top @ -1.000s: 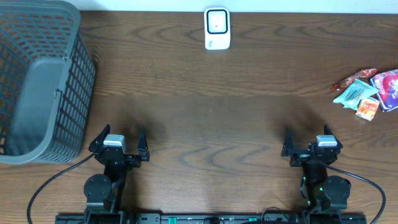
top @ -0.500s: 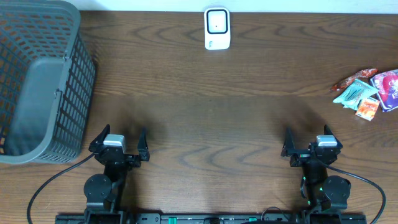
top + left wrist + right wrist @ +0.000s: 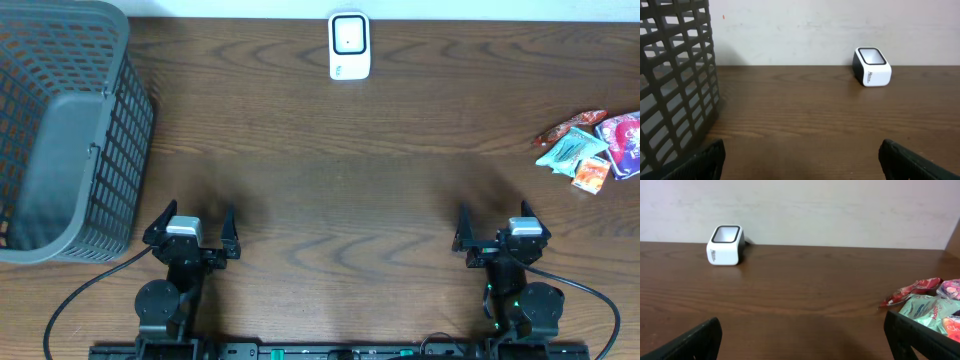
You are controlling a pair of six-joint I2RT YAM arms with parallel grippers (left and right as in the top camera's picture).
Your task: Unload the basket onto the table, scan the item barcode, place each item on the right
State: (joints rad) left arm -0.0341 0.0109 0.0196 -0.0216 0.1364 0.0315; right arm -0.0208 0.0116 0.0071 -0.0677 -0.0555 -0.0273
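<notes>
Overhead: left gripper (image 3: 192,225) and right gripper (image 3: 495,232) sit near the table's front edge, both claws spread wide and empty. Snack packets (image 3: 590,148) lie far right (well apart from both). A white barcode scanner (image 3: 349,45) stands at the back and a grey mesh basket (image 3: 130,130) far left.
Left wrist: the scanner is ahead to the right and the basket to the left.
Right wrist: the scanner is ahead to the left and the packets to the right.
</notes>
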